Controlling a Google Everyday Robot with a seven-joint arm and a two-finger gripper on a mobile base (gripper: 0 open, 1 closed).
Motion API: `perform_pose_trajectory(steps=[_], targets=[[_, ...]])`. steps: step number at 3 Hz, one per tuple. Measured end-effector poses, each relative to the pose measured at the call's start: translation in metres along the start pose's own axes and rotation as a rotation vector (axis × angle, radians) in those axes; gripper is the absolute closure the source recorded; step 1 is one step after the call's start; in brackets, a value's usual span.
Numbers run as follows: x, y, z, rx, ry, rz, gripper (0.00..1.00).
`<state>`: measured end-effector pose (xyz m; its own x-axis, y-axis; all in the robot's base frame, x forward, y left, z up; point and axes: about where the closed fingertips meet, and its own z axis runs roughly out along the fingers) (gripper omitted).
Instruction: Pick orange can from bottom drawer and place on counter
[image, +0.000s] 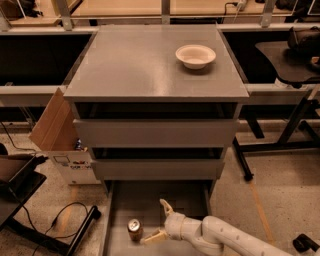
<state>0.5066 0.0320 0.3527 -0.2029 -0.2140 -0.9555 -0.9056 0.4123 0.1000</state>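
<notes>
The orange can (134, 229) stands upright on the grey floor of the pulled-out bottom drawer (150, 197), left of its middle. My gripper (157, 221) is open inside the drawer, just right of the can, with one pale finger pointing up and the other low and almost touching the can. The white arm reaches in from the lower right. The counter (135, 65) is the flat grey top of the cabinet, above the two shut upper drawers.
A white bowl (195, 55) sits at the counter's back right. A cardboard box (62, 145) leans against the cabinet's left side. Cables and a dark stand (50, 225) lie on the floor at left. Dark table legs (280, 135) stand at right.
</notes>
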Motion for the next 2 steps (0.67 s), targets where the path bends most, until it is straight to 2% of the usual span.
perform_pose_trajectory(steps=[1, 2], targets=[[0.0, 0.0, 0.0, 0.0, 0.0, 0.0, 0.0], [0.016, 0.0, 0.022, -0.011, -0.002, 0.01, 0.0]])
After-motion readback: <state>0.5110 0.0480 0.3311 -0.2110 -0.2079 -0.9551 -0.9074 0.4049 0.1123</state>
